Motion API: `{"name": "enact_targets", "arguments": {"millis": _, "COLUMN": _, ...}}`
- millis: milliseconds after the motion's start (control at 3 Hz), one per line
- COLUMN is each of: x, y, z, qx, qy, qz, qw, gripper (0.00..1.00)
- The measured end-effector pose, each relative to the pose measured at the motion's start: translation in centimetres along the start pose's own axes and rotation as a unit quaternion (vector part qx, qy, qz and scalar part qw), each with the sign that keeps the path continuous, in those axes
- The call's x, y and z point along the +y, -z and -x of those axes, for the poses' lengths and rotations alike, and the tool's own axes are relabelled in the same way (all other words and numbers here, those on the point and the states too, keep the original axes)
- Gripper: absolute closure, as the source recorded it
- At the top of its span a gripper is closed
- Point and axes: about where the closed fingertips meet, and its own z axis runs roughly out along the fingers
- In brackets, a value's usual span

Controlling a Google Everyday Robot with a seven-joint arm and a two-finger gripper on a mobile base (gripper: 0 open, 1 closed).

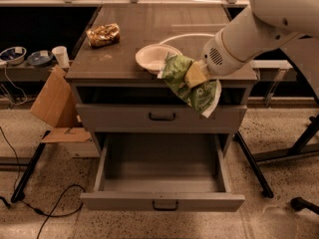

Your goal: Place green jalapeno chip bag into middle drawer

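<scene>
The green jalapeno chip bag (191,86) is crumpled, green with white printing and a pale lower edge. My gripper (195,75) is shut on it and holds it in the air at the cabinet's front right edge, level with the top gap. The bag hangs down over the closed drawer front (162,117). The middle drawer (162,202) is pulled wide open below, grey, deep and empty, with a small dark bar handle. The bag is above its right half.
A white bowl (154,57) sits on the cabinet top (124,39), just left of the bag. A shiny brown-gold snack bag (103,35) lies at the top's back left. A cardboard box (55,106) and cables are on the floor at left.
</scene>
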Motion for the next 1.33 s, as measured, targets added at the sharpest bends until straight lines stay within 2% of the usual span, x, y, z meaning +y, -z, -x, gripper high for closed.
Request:
{"name": "enact_targets", "arguments": {"millis": 333, "x": 1.0, "y": -2.5, "z": -1.0, "qx": 0.011, "qy": 0.01, "qz": 0.007, "qw": 0.9999, "gripper": 1.0}}
{"name": "enact_targets", "arguments": {"millis": 667, "x": 2.5, "y": -6.4, "z": -4.3, "qx": 0.026, "qy": 0.017, "qz": 0.011, "qw": 0.9995, "gripper": 1.0}}
{"name": "enact_targets", "arguments": {"millis": 1333, "x": 4.3, "y": -16.8, "z": -13.7, "qx": 0.07, "qy": 0.017, "qz": 0.027, "qw": 0.997, "gripper": 1.0}}
